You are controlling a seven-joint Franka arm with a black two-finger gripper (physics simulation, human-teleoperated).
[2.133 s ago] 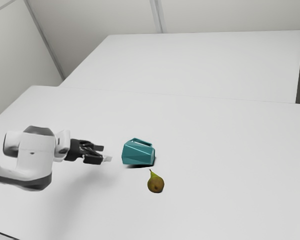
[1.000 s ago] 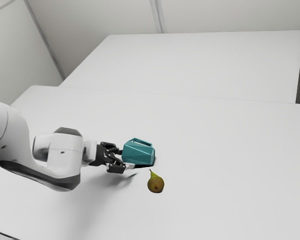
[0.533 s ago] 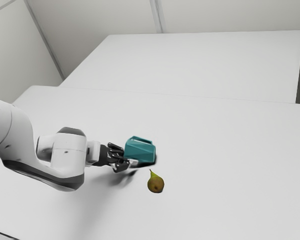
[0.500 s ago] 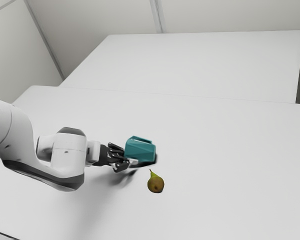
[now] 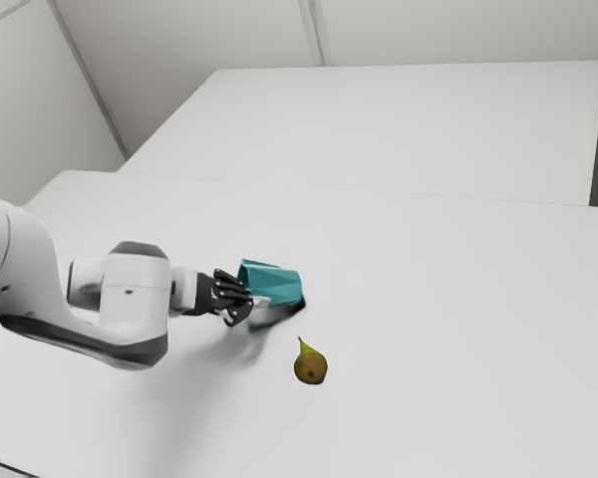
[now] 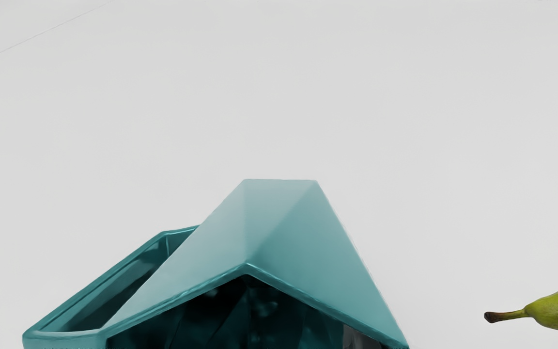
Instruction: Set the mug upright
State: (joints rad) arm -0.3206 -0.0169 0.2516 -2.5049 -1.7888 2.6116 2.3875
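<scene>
White table (image 5: 439, 319), mug (image 5: 274, 285) shifted farther from pear (image 5: 310, 366)

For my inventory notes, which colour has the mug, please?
The mug is teal, a blue-green; the wrist view shows it best.

I have the pear (image 5: 311, 366) on the table (image 5: 458, 329), near the mug (image 5: 277, 284), apart from it, on its camera side and a bit to the exterior view's right. My gripper (image 5: 256, 298) is at the mug's open end, exterior view's left. Handle (image 6: 63, 341) on the mug's side away from the pear. Second tabletop (image 5: 399, 129) well behind the mug.
</scene>
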